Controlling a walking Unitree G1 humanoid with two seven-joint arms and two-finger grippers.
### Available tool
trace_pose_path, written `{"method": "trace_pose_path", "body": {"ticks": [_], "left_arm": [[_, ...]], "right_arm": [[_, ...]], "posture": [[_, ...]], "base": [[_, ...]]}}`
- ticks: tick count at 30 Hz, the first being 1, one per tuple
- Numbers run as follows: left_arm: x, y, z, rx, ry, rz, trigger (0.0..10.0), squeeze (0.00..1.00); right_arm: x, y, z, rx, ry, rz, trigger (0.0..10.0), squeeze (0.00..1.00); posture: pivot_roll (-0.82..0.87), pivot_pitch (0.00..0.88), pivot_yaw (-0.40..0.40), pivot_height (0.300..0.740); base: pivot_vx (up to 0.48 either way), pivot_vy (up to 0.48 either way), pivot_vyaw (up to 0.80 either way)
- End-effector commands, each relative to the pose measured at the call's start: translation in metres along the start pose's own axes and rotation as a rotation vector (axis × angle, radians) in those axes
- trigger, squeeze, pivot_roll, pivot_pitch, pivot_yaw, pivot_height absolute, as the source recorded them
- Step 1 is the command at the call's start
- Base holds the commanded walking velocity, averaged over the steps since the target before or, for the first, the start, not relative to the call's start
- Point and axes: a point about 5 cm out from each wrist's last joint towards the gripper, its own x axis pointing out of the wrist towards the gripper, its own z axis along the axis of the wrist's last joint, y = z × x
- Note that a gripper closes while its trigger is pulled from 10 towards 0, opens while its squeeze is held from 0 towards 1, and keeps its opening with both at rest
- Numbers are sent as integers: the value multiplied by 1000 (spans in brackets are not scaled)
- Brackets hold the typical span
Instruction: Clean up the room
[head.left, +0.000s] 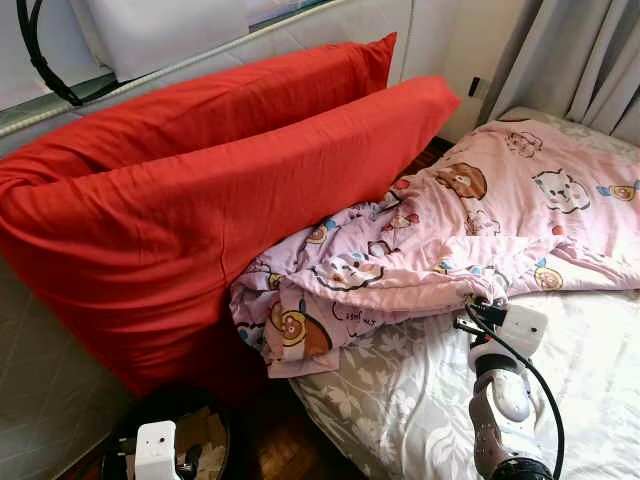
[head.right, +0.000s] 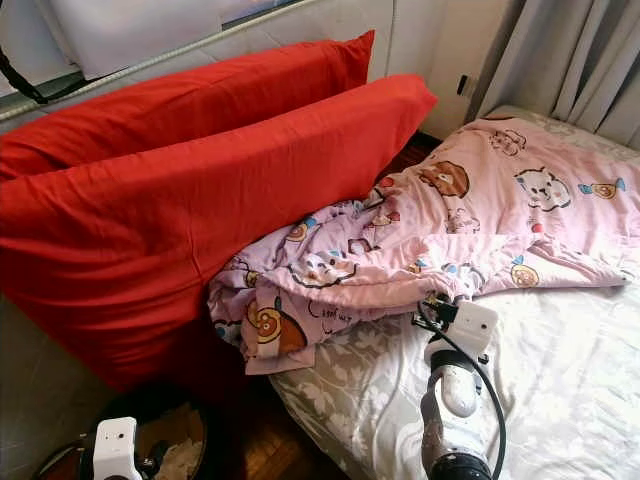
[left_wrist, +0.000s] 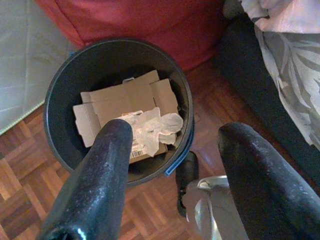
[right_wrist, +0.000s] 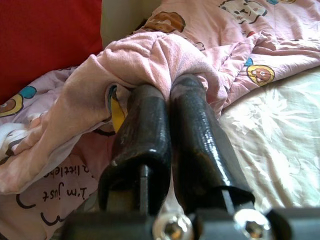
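Right wrist view: right hand (right_wrist: 167, 90) pinches pink quilt (right_wrist: 165, 55); left hand (left_wrist: 170, 150) wide.

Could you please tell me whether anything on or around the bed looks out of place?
The pink blanket lies bunched, one corner hanging off the bed against the red cushions. The right gripper is pinching its edge.

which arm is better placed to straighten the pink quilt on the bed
Right. The right gripper is already shut on the pink quilt's bunched edge; the left gripper hangs open over the bin on the floor.
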Motion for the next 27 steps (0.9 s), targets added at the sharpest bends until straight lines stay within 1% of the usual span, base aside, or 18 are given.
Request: {"method": "trace_pose_path", "body": {"ticks": [1,7,24,27], "left_arm": [[-4,3,-11,-6,39,7,10000,0],[-6,6,-14,-17,47,20,10000,0],[-8,10,-19,-13,70,23,10000,0],[-8,10,-19,-15,71,23,10000,0]], "right_arm": [[0,1,2,-9,-6,-1,10000,0],[0,0,2,-10,-8,-10,10000,0],[2,-5,6,-22,-24,-48,10000,0],[2,-5,6,-23,-26,-51,10000,0]], "posture": [[66,170,0,740],[66,172,2,740],[70,173,6,740],[70,175,6,740]], "base": [[0,0,0],[0,0,0],[0,0,0],[-242,0,0]]}}
